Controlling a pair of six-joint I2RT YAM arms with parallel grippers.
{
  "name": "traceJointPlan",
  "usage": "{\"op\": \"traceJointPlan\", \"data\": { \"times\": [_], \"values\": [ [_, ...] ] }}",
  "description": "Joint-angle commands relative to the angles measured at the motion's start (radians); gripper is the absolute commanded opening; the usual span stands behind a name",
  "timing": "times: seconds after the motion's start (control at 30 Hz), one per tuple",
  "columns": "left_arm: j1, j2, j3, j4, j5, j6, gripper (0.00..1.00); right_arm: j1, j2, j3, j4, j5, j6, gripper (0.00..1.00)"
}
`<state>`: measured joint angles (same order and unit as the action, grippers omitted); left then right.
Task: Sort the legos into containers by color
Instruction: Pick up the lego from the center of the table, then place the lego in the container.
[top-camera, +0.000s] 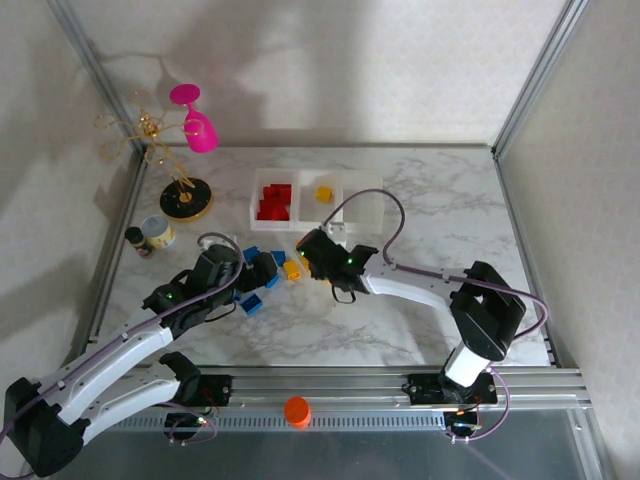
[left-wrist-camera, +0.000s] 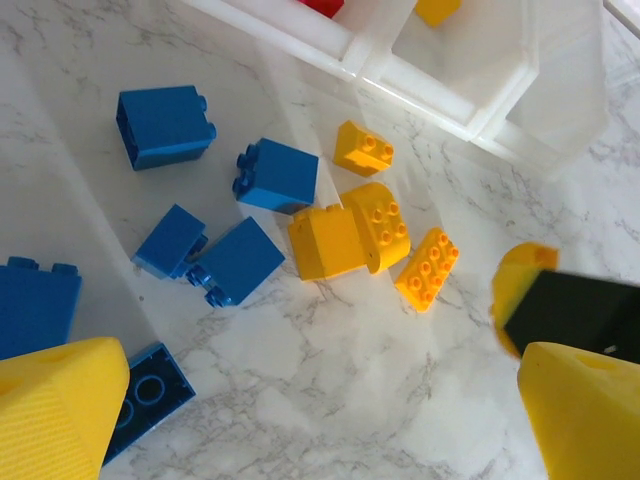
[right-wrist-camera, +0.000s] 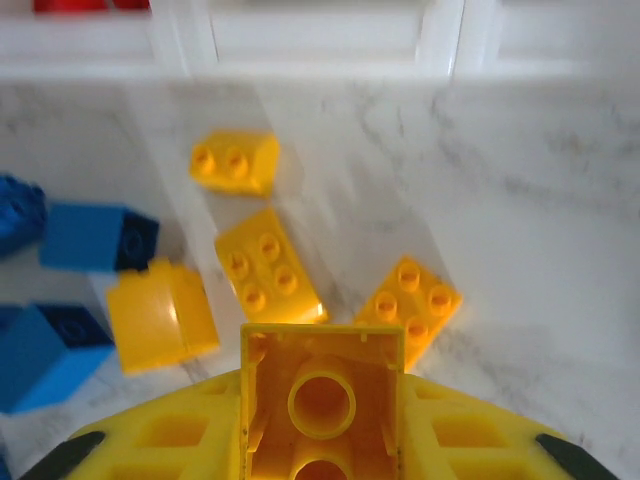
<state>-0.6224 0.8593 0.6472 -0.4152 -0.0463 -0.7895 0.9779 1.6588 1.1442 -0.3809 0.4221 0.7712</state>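
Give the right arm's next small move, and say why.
Probably lift and carry toward the middle white translucent plastic bin: the right gripper is shut on a yellow studded plastic brick, and that bin holds a lone yellow brick.

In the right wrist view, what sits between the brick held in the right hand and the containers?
Loose yellow legos lie there, then bare marble up to the containers; the right wrist view shows it.
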Motion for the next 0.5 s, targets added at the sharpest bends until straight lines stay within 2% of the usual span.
{"op": "traceJointPlan", "data": {
  "times": [0.0,0.47],
  "values": [
    [-0.005,0.031,0.05,0.047,-0.058,0.018,1.0,-0.054,0.037,0.092,0.024,0.009,-0.097,0.23],
    [0.099,0.187,0.115,0.149,-0.091,0.059,1.0,-0.212,0.401,0.468,0.093,-0.026,-0.258,0.24]
  ]
}}
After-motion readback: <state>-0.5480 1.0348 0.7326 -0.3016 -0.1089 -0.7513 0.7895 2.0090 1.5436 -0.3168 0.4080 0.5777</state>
